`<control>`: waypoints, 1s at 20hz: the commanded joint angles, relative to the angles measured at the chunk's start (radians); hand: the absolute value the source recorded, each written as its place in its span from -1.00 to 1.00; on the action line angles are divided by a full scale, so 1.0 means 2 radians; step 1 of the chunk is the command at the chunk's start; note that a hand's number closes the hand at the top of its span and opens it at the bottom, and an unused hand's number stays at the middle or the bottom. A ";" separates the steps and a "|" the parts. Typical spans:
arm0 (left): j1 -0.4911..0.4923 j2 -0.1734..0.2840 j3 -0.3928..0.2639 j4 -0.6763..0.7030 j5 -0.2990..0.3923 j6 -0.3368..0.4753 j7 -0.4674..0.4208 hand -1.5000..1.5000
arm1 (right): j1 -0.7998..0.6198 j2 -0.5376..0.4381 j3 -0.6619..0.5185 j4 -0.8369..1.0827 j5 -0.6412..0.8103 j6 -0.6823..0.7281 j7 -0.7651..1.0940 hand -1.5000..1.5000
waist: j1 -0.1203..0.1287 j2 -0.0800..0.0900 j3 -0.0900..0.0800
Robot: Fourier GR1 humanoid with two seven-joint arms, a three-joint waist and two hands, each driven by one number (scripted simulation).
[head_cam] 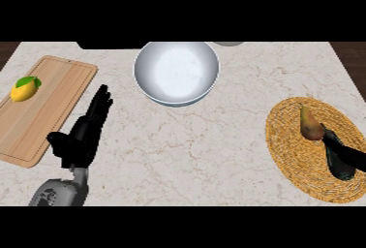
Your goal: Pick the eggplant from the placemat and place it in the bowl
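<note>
My right hand is down on the woven placemat, fingers reaching across the dark eggplant; I cannot tell whether they have closed round it. A brownish pear lies just beside the eggplant on the same placemat. This looks like the grasping step. Next I must lift without nudging the pear, then carry to the white bowl, well apart from the placemat. My left hand rests open, fingers straight, on the bowl's other side.
</note>
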 commanded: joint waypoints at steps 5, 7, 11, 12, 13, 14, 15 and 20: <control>-0.015 -0.010 0.002 0.019 -0.008 -0.007 -0.001 0.00 | -0.038 -0.118 -0.028 -0.040 0.034 0.043 0.202 -1.00 | 0.006 0.002 0.000; 0.006 -0.018 0.000 0.021 -0.010 -0.009 -0.023 0.00 | -0.079 -0.120 -0.025 -0.029 0.027 0.054 0.246 -1.00 | 0.010 0.002 0.000; 0.010 -0.008 0.001 -0.009 -0.008 -0.019 -0.001 0.00 | -0.065 -0.131 -0.039 -0.010 -0.023 0.113 0.286 -1.00 | 0.008 0.001 0.000; -0.020 -0.021 0.005 0.012 -0.007 -0.010 0.012 0.00 | -0.105 -0.143 -0.013 0.005 -0.006 0.117 0.317 -1.00 | 0.011 0.003 0.000; -0.021 -0.017 0.004 0.009 -0.019 -0.002 0.015 0.00 | -0.113 -0.157 -0.021 0.042 -0.018 0.141 0.313 -1.00 | 0.013 0.003 0.000; -0.007 -0.022 -0.005 -0.001 -0.017 -0.009 0.007 0.00 | -0.083 -0.143 -0.012 -0.002 -0.022 0.142 0.339 -1.00 | 0.008 0.001 0.000; -0.019 -0.014 0.009 0.006 -0.015 -0.009 0.007 0.00 | -0.099 -0.137 -0.002 0.041 -0.021 0.151 0.328 -1.00 | 0.011 0.003 0.000; -0.014 -0.025 0.009 0.012 -0.017 -0.014 0.007 0.00 | -0.110 -0.131 0.014 0.071 -0.020 0.193 0.352 -1.00 | 0.009 0.003 0.000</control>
